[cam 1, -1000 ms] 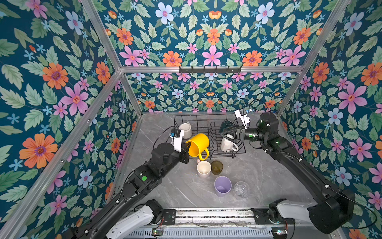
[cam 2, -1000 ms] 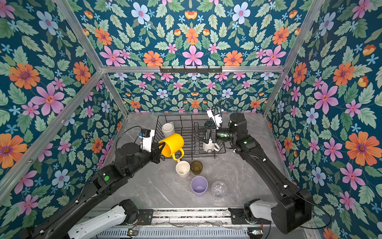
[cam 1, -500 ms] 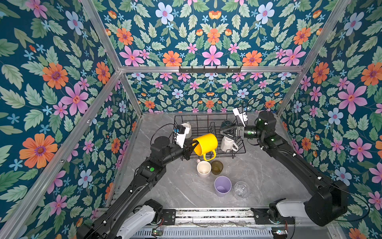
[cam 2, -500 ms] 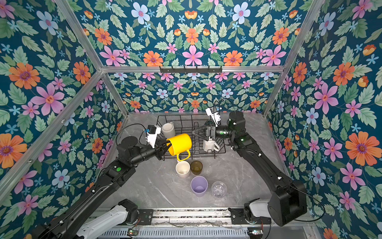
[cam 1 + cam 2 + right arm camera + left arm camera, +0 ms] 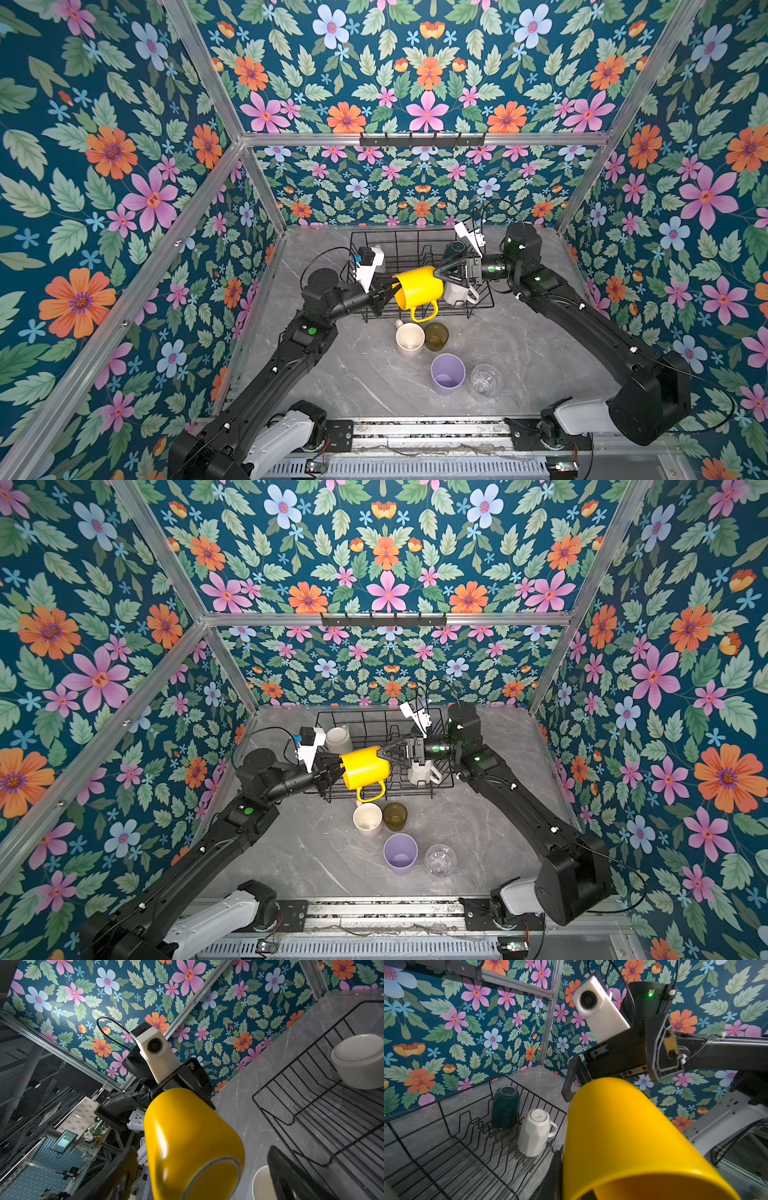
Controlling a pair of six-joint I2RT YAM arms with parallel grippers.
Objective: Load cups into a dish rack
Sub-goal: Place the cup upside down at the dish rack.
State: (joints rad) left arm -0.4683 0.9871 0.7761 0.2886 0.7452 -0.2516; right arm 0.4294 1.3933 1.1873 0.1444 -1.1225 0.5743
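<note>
Both top views are bright, evenly lit from above and sharp, with only faint soft shadows on the grey tabletop [image 5: 519, 357]. In both wrist views the yellow mug [image 5: 187, 1136] looms near the lens, slightly soft. The right wrist view shows a white glare streak on it and a dim lower left.

Grey table [image 5: 532, 365] bears rack [image 5: 415, 253], four cups [image 5: 446, 374]
</note>
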